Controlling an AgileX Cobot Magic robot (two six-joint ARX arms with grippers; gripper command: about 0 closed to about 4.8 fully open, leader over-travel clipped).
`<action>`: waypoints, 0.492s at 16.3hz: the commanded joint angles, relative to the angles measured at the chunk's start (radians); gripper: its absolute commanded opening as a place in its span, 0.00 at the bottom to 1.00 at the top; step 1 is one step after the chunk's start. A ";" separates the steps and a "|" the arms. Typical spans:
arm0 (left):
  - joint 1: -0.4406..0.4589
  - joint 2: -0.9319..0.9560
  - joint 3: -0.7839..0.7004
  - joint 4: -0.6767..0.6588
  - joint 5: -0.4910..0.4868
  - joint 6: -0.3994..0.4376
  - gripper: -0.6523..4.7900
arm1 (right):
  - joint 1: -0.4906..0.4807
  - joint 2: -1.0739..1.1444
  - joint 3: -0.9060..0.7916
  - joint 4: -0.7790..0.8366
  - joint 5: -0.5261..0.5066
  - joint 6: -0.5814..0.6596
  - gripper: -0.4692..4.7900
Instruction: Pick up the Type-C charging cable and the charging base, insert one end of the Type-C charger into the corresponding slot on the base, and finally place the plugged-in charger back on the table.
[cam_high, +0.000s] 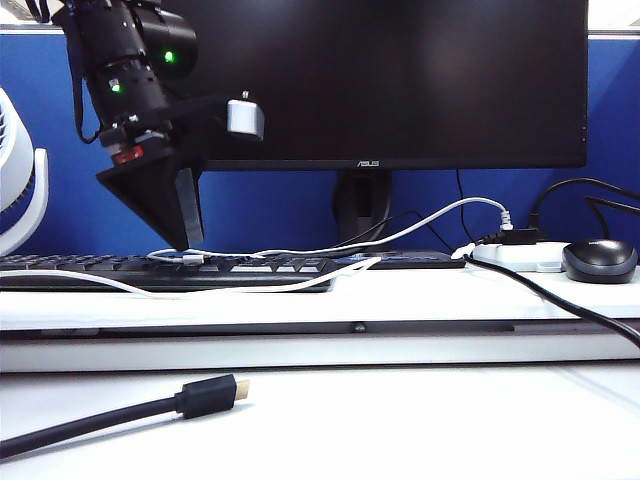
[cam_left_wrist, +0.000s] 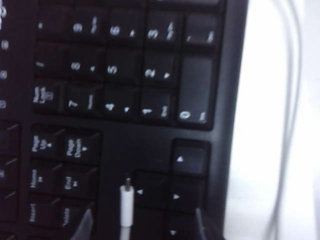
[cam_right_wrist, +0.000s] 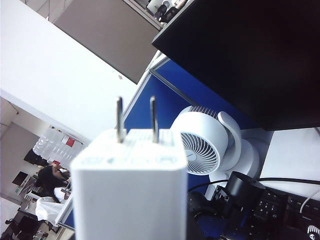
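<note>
Reaching: our left gripper (cam_left_wrist: 142, 220), jaws apart, hangs over the keyboard (cam_left_wrist: 125, 100) on the table's (cam_high: 420, 295) shelf step.
Cable: the Type-C charging cable's (cam_left_wrist: 126, 207) plug lies between our fingers, long axis along them.
Base: our right gripper, itself unseen, holds the charging base (cam_right_wrist: 130, 185) aloft, prongs up.

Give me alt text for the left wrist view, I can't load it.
The white plug of the Type-C charging cable lies on a black keyboard near its arrow keys, between the open left hand's fingertips. Beyond the keyboard's edge, thin white cords run over the white table.
</note>
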 joint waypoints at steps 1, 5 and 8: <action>0.000 0.006 0.001 0.033 0.002 0.005 0.60 | 0.000 -0.005 0.004 0.014 -0.002 -0.010 0.08; 0.000 0.015 0.000 0.035 -0.021 0.005 0.60 | 0.000 -0.005 0.004 0.004 -0.002 -0.011 0.08; 0.001 0.019 0.000 0.028 -0.032 0.005 0.59 | 0.000 -0.005 0.004 0.004 -0.002 -0.011 0.08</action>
